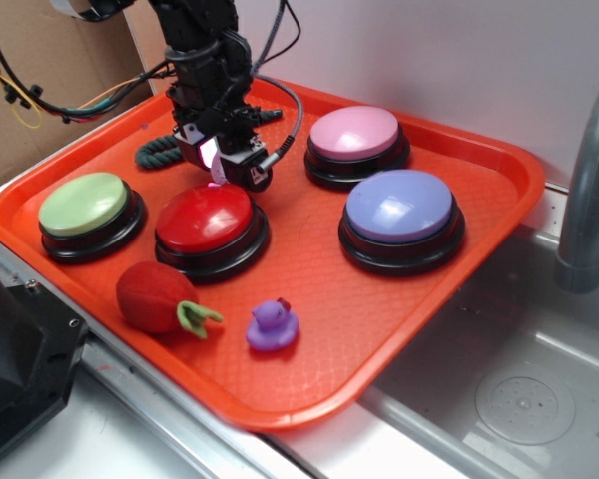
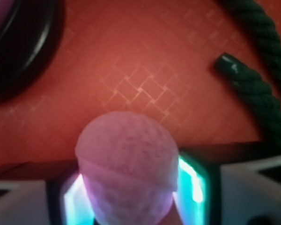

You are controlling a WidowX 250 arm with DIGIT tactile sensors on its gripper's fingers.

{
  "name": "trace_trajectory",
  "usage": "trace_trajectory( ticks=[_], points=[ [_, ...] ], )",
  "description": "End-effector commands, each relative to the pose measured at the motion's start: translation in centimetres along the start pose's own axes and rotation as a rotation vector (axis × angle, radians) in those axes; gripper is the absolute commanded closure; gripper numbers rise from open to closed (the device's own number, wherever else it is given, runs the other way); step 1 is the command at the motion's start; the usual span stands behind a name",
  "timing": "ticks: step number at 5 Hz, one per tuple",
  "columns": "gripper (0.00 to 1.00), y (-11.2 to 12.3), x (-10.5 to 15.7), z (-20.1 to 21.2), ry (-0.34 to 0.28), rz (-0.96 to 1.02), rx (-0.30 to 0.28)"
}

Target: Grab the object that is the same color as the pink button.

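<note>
Wrist view shows the tool (image 2: 131, 187) clamped on the pink yarn ball (image 2: 125, 159), held between its lit pads above the orange tray (image 2: 145, 61). A dark green rope (image 2: 257, 70) curls at upper right. Exterior view puts the tool (image 1: 220, 160) at upper left of the frame, above the red button (image 1: 206, 217), with the pink button (image 1: 355, 132) near to the right.
</note>
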State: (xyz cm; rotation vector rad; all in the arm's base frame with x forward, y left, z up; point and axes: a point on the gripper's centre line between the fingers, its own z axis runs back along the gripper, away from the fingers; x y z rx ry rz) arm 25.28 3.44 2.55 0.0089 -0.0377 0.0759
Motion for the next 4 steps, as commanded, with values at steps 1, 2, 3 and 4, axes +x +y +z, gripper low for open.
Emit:
trace_trajectory(
  ticks=[1, 2, 3, 4],
  points=[
    [1.00, 1.3, -0.3, 7.4, -0.130, -0.050, 0.032],
    [1.00, 0.2, -1.2, 12.5, -0.104, -0.141, 0.072],
    [1.00, -1.4, -2.4, 17.5, -0.071, -0.163, 0.135],
    [1.00, -2.7, -4.0, 20.4, -0.061, -0.180, 0.242]
  ],
)
